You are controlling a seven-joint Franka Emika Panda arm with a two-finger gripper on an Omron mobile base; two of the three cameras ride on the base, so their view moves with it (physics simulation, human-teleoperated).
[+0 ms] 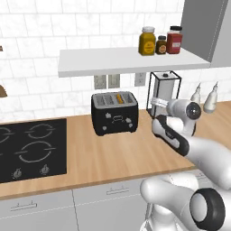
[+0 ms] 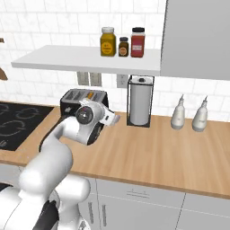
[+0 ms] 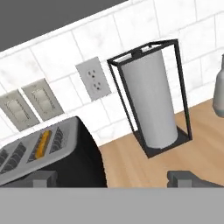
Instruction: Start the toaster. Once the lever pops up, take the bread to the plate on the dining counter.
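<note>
One toaster with one bread stands near the counter's back edge, three jars on the shelf, gripper jaws apart.

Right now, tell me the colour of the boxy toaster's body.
Glossy black toaster with silver-rimmed slots; the left base view shows it best.

No lettering, brand, number or sign can be read: the labels on the three glass jars on the white wall shelf are too blurred
</note>
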